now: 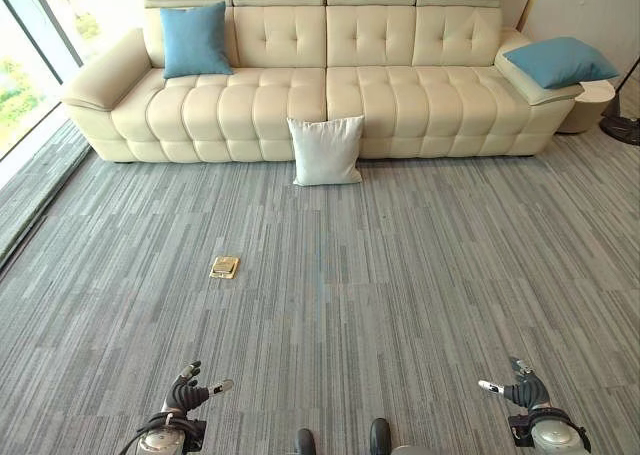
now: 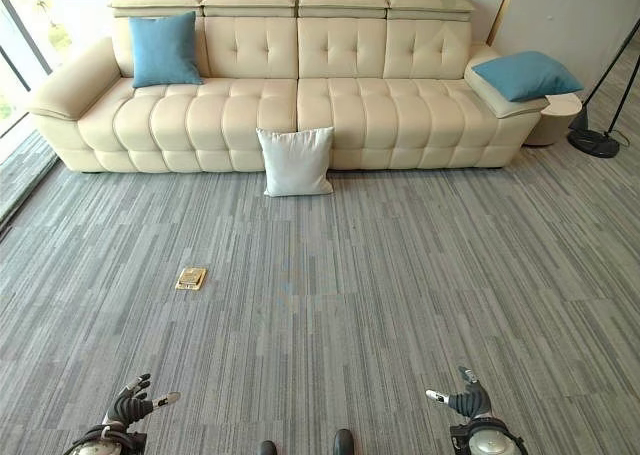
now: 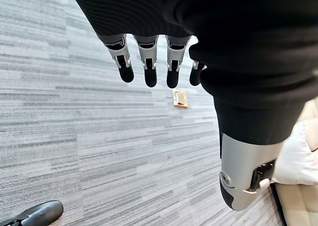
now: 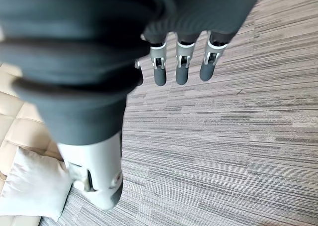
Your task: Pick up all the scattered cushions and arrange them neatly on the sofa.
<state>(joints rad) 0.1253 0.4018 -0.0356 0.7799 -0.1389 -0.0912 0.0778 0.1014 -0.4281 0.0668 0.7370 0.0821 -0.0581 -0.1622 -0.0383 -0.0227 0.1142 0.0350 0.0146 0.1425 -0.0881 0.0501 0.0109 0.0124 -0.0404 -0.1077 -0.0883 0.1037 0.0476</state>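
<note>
The white cushion leans against the sofa front, well apart from the empty, relaxed left hand and right hand.

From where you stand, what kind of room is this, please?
Probably a living room or lounge: a long cream tufted sofa stands on grey striped carpet, with a white cushion leaning against its front and the base of a black floor lamp at the right.

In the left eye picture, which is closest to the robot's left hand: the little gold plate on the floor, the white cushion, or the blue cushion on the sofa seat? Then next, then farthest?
From the left hand:
1. Gold floor plate, on the carpet.
2. White cushion, leaning against the sofa front.
3. Blue cushion, on the sofa's left seat.
</note>
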